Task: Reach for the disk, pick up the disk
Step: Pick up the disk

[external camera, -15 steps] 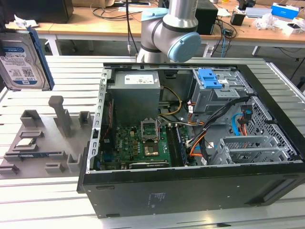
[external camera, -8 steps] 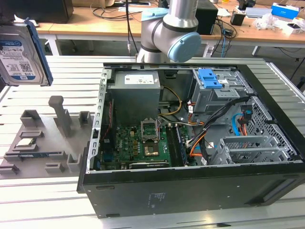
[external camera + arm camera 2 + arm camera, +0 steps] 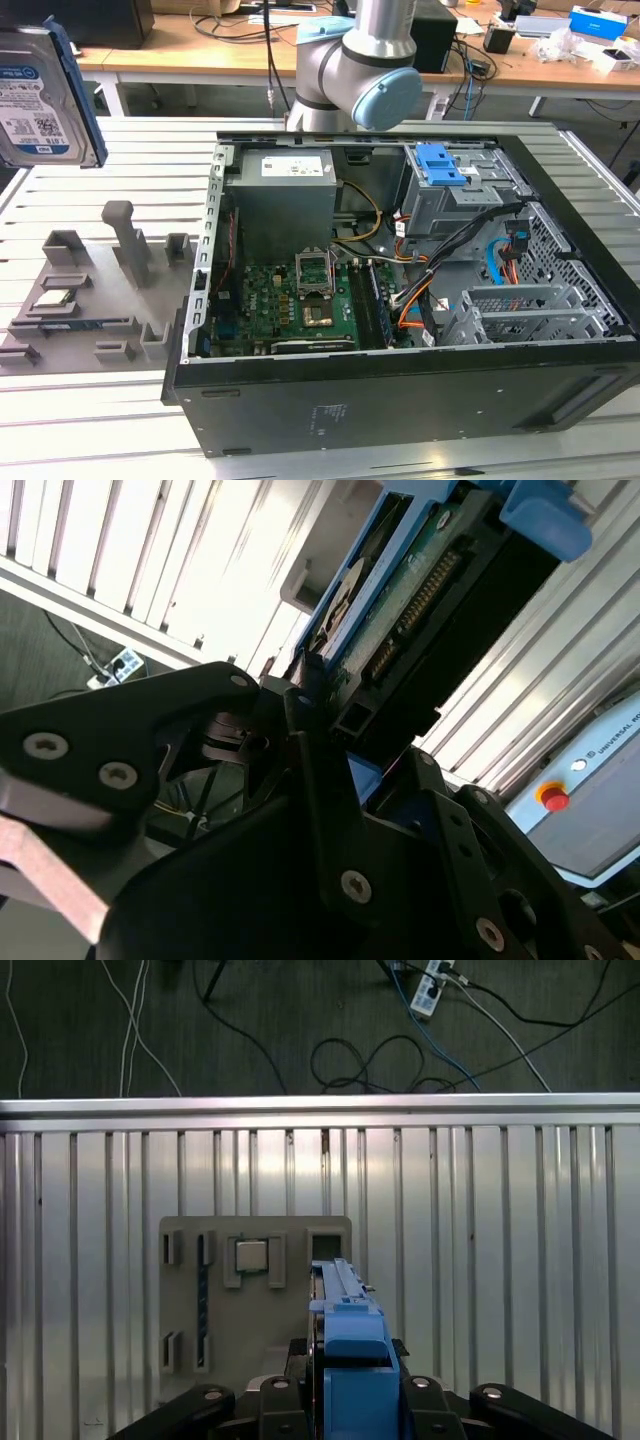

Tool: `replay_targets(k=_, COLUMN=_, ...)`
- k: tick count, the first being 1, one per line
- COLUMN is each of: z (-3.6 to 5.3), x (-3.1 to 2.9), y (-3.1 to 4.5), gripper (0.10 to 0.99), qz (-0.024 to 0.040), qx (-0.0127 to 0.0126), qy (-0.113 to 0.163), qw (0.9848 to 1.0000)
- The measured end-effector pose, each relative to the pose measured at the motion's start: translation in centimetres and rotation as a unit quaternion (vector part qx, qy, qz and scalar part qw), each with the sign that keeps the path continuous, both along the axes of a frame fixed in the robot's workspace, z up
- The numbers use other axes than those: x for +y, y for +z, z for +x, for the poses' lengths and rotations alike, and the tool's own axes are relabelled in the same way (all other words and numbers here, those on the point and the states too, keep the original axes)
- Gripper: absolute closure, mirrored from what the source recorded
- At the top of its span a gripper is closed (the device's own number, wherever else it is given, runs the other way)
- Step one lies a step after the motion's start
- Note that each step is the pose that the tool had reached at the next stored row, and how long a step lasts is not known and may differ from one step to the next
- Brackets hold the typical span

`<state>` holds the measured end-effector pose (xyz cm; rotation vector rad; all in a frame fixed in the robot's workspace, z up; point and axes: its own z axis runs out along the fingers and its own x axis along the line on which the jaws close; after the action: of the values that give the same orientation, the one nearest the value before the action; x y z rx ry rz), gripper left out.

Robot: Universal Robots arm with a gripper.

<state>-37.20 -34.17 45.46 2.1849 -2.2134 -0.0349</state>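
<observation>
Claw (image 3: pixel 345 1405) clenched on the disk (image 3: pixel 40 95), up at 10 o'clock in exterior view. PC case (image 3: pixel 400 400) sits open on the bench (image 3: pixel 80 430).

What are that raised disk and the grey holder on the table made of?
Disk: likely a metal casing, rigid and flat, under a glossy white-and-blue paper label; its blue bracket looks like smooth plastic. Grey holder: probably matte moulded or printed plastic, uniform grey.

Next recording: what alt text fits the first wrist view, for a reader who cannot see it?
The gripper is shut on the blue-edged disk, seen edge-on. Beyond it a grey fixture plate lies on a slatted metal table, with cables on the dark floor past the table's edge.
</observation>
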Motion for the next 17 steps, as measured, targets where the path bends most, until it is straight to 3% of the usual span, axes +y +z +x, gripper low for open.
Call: replay_targets(k=17, z=0.27, x=0.0, y=3.19, gripper=0.718, qz=0.0, qx=0.0001, qy=0.0, qw=1.0)
